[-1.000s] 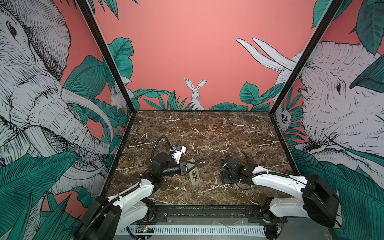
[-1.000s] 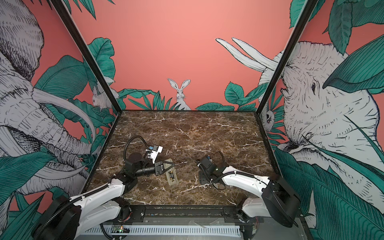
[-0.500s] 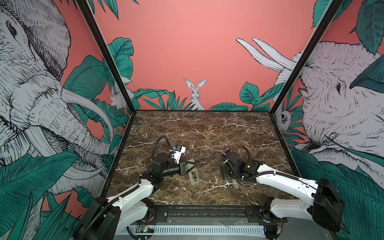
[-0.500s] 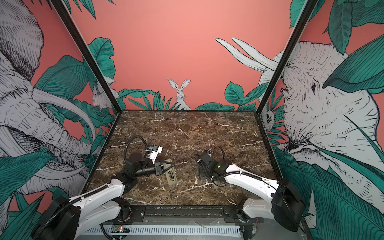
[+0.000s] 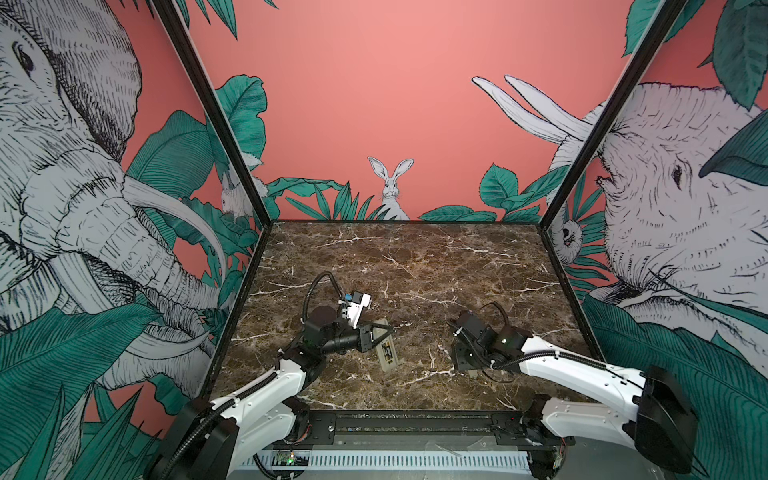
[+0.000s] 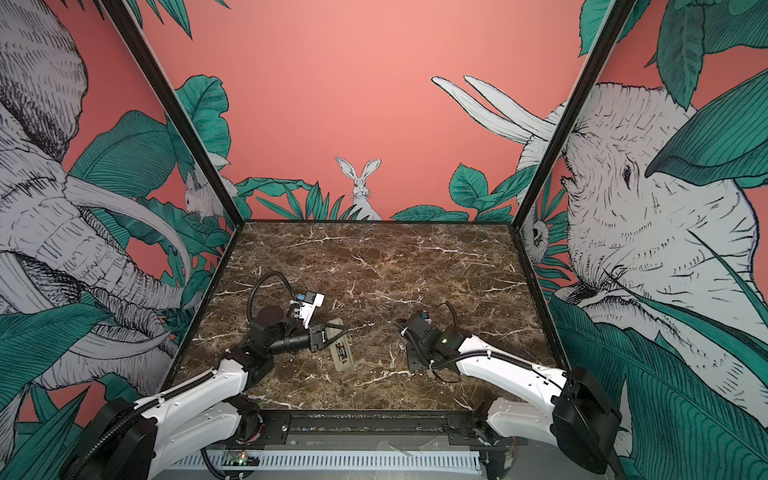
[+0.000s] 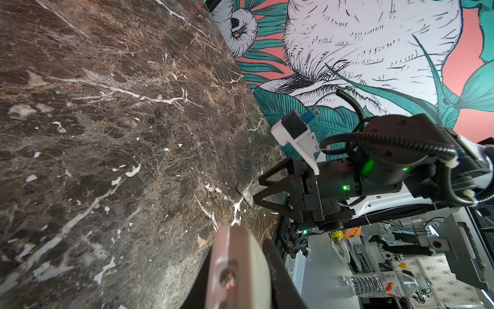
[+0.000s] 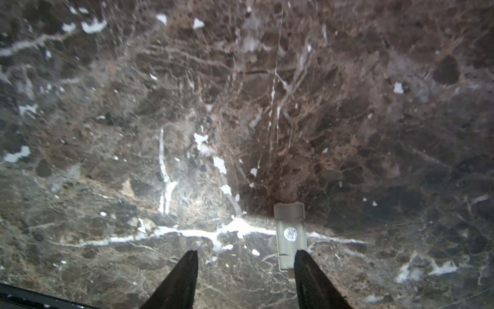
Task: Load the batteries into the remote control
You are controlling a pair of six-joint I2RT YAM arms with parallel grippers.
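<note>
In both top views the remote control (image 5: 385, 348) (image 6: 341, 350) is held back up, left of centre above the marble table. Dark batteries with yellowish marks (image 5: 387, 352) show in its open bay. My left gripper (image 5: 381, 331) is shut on the remote's far end; in the left wrist view the beige-and-white remote's edge (image 7: 240, 267) fills the space between the jaws. My right gripper (image 5: 464, 360) (image 8: 246, 264) points down at the table, open and empty. A small grey battery cover (image 8: 290, 235) (image 7: 244, 193) lies flat beside one fingertip (image 8: 304, 267).
Painted walls close in the marble table (image 5: 415, 266) on the left, back and right. A black rail (image 5: 395, 419) runs along the front edge. Both arms' cables loop above the wrists.
My right arm has swung a little, its elbow moving out to the right. Its jaws have narrowed over the cover. The left gripper and the remote have not moved.
</note>
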